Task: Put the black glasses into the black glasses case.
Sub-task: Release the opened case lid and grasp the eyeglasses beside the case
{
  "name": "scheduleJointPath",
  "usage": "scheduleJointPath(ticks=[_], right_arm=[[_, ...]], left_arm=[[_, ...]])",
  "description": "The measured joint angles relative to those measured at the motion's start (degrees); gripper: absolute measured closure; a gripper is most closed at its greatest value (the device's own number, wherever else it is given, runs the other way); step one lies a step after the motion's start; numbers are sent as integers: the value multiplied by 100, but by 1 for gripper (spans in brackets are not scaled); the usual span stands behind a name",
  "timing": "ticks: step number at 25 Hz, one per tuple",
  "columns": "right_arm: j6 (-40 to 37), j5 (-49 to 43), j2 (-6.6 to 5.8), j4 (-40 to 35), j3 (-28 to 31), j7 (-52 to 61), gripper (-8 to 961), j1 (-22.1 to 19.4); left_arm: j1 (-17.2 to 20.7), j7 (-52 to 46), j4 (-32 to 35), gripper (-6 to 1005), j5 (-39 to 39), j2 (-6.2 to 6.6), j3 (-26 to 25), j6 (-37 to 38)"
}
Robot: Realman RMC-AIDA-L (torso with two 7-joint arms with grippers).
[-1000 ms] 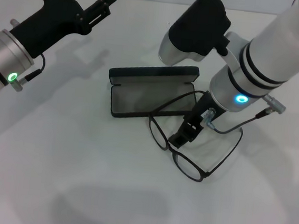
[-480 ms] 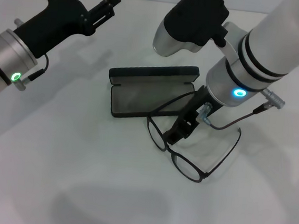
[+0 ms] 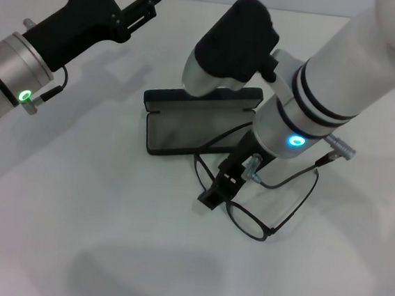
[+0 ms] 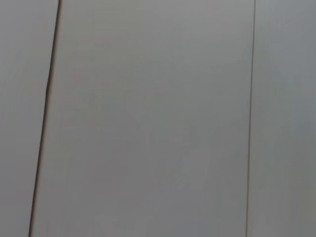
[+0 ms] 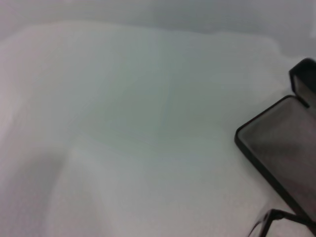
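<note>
From the head view, my right gripper sits low over the black glasses, and the arm above it hides the bridge and part of the left lens from me. Its fingers are apart, but I can't make out whether they touch the frame. The same arm covers the near right corner of the black glasses case. The right wrist view cuts the case off at the picture's edge, leaving one corner and a scrap of the frame. My left wrist view gives only blank pale surface with thin lines I can't identify.
</note>
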Motion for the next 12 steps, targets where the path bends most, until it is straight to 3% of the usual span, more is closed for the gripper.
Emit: scheduleJointPath(ticks=[11, 12], right_arm=[[196, 201, 0, 551, -282, 2, 318, 232], [236, 202, 0, 571, -326, 2, 362, 233]], left_arm=[[-10, 3, -8, 363, 4, -3, 51, -12], [-10, 3, -9, 363, 4, -3, 52, -14]])
